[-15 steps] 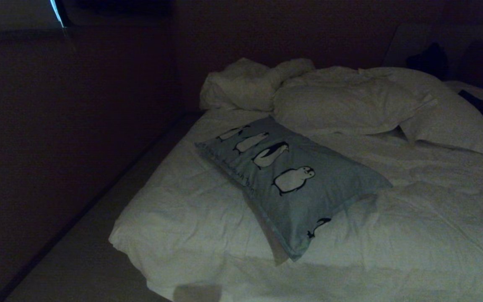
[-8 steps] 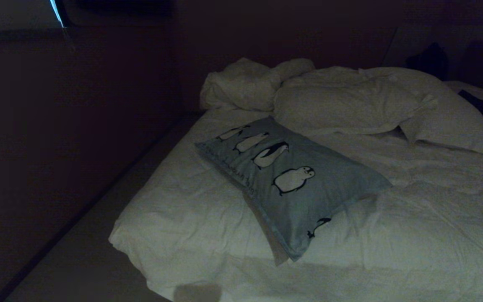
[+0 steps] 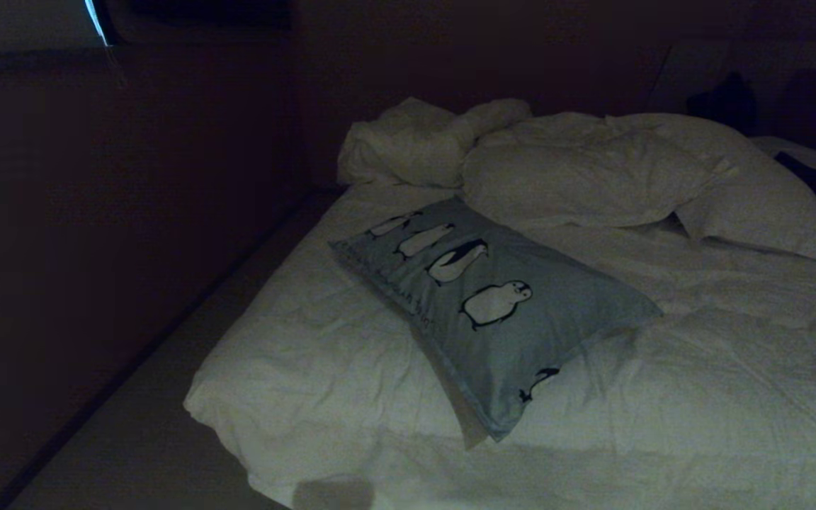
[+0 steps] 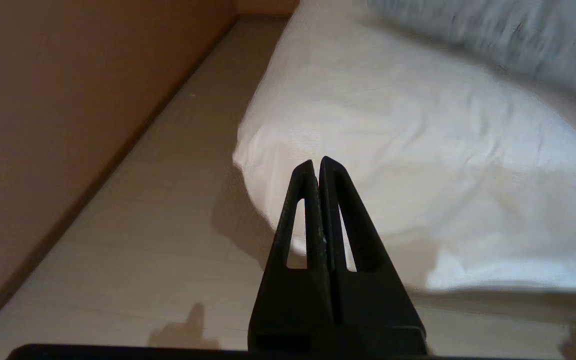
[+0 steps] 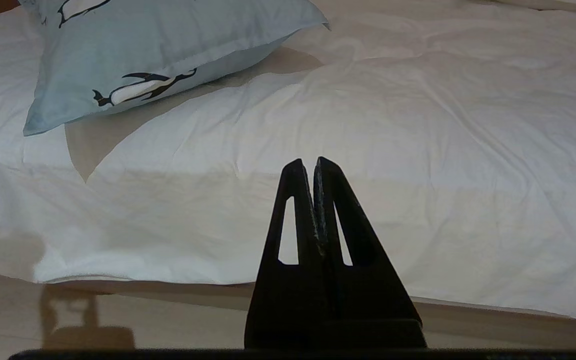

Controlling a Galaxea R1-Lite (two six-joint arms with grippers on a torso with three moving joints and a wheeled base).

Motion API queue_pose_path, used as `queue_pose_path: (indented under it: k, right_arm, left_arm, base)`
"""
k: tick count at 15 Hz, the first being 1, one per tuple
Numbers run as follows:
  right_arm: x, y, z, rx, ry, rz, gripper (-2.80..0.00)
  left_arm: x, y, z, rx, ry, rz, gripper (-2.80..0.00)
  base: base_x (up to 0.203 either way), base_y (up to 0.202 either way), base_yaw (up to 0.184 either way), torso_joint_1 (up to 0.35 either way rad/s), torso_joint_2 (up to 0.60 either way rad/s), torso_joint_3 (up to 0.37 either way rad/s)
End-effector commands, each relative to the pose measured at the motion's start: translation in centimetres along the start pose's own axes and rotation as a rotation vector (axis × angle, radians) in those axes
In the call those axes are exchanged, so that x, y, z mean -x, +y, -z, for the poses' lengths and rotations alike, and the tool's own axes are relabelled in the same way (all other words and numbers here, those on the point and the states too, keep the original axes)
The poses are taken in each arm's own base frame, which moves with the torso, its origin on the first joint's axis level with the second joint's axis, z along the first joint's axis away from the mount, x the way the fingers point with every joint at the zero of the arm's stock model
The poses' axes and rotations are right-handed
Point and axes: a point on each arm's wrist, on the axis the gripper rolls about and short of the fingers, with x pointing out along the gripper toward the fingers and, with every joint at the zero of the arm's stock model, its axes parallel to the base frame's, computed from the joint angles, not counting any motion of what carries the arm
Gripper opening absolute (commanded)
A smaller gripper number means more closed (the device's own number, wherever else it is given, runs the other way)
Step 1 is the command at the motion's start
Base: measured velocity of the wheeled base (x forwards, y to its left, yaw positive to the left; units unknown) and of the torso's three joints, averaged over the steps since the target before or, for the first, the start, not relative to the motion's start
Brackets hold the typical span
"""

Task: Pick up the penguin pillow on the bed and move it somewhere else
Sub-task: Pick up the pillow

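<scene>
The penguin pillow (image 3: 493, 312), light blue-grey with black-and-white penguins, lies at a slant on the bed (image 3: 698, 397) near its left side. Its near corner (image 5: 133, 60) shows in the right wrist view, its blurred edge (image 4: 508, 35) in the left wrist view. Neither arm appears in the head view. My left gripper (image 4: 316, 162) is shut and empty, low beside the duvet's near left corner. My right gripper (image 5: 307, 162) is shut and empty, in front of the bed's near edge, short of the pillow.
Rumpled white pillows (image 3: 592, 170) and bunched bedding (image 3: 415, 142) lie at the head of the bed. A strip of pale floor (image 3: 146, 425) runs between the bed's left side and a dark reddish wall (image 4: 43, 125). A dark headboard stands behind.
</scene>
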Motion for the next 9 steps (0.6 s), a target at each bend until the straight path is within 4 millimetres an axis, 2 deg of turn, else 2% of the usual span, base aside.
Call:
queue_pose_path:
  k: [1, 4, 6, 7, 9]
  right_arm:
    - [0.0, 0.0, 0.0, 0.0, 0.001, 0.0, -2.8]
    - [0.0, 0.0, 0.0, 0.0, 0.003, 0.0, -2.8]
    - [0.0, 0.0, 0.0, 0.0, 0.002, 0.0, -2.8]
    - [0.0, 0.0, 0.0, 0.0, 0.001, 0.0, -2.8]
    - [0.0, 0.0, 0.0, 0.0, 0.001, 0.0, -2.8]
  left_arm:
    - [0.3, 0.0, -1.9, 0.009, 0.01, 0.017, -2.8]
    - [-0.5, -0.2, -4.0, 0.035, 0.084, 0.096, -2.8]
    - [-1.9, -0.3, -5.9, 0.072, 0.154, 0.135, -2.8]
    - [-3.0, -0.3, -6.8, 0.091, 0.196, 0.162, -2.8]
    - [-6.6, -0.4, -8.2, 0.13, 0.301, 0.211, -2.8]
  base:
    - [0.0, 0.0, 0.0, 0.0, 0.0, 0.0]
    - [0.0, 0.0, 0.0, 0.0, 0.0, 0.0]
    - [0.0, 0.0, 0.0, 0.0, 0.0, 0.0]
    - [0.0, 0.0, 0.0, 0.0, 0.0, 0.0]
    - [0.0, 0.0, 0.0, 0.0, 0.0, 0.0]
